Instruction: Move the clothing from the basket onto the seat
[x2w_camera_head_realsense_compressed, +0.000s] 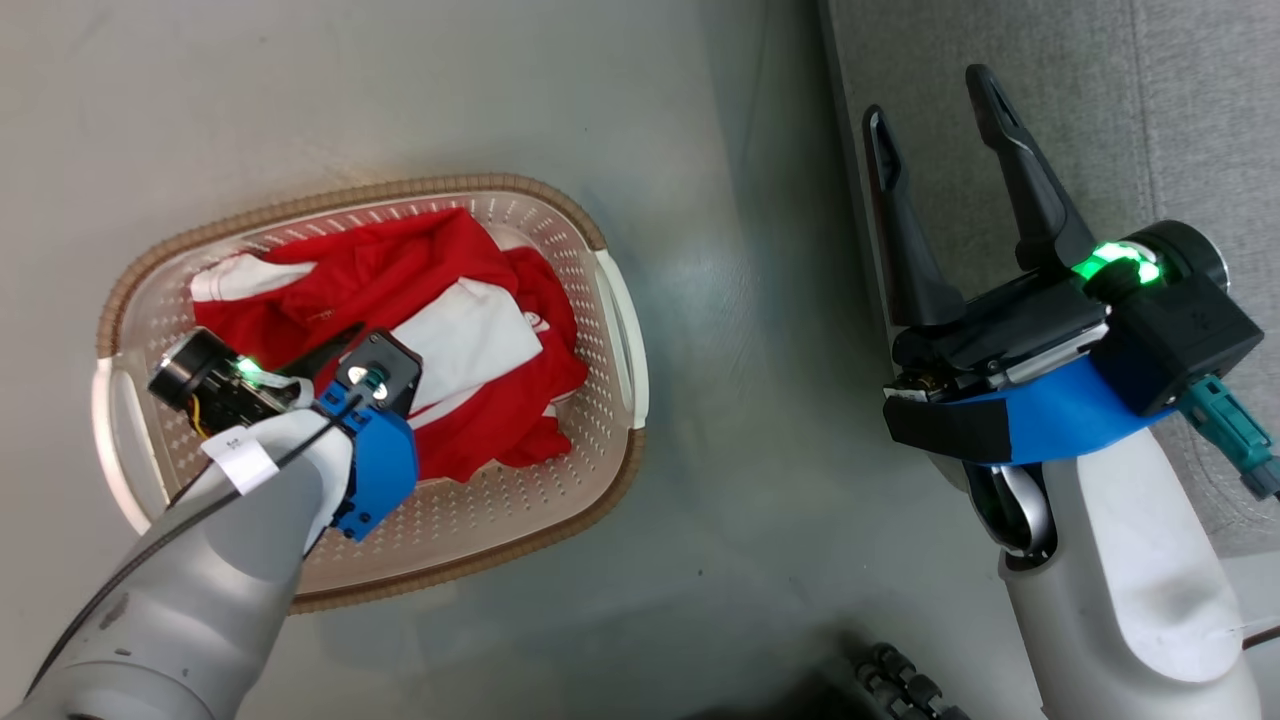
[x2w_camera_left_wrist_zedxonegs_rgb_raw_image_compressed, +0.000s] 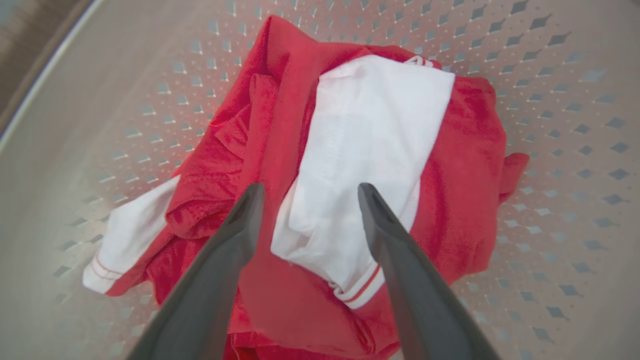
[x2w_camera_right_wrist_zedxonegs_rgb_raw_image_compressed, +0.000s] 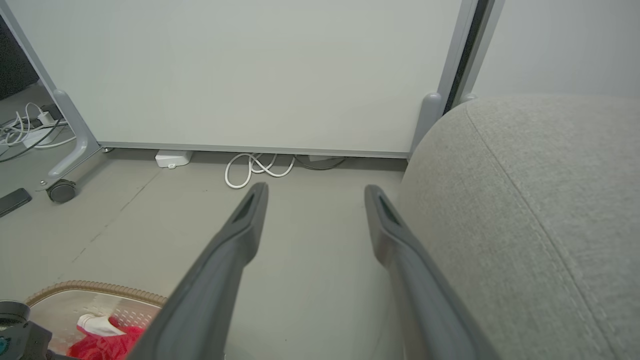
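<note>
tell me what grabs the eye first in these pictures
The bright red and white clothing heaped in the basket on the grey floor stands out first. The left end effector hangs open just above it, fingers either side of a white panel. The right end effector is open too, by the grey seat's edge.

Open gap of floor (x2w_camera_head_realsense_compressed: 740, 330) between basket (x2w_camera_head_realsense_compressed: 618, 310) and seat (x2w_camera_head_realsense_compressed: 1180, 110)

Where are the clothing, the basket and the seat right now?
clothing (x2w_camera_left_wrist_zedxonegs_rgb_raw_image_compressed: 380, 125): left wrist view, on its white panel.
basket (x2w_camera_head_realsense_compressed: 450, 186): head view, on the brown rim.
seat (x2w_camera_right_wrist_zedxonegs_rgb_raw_image_compressed: 540, 210): right wrist view, on the grey upholstery.
</note>
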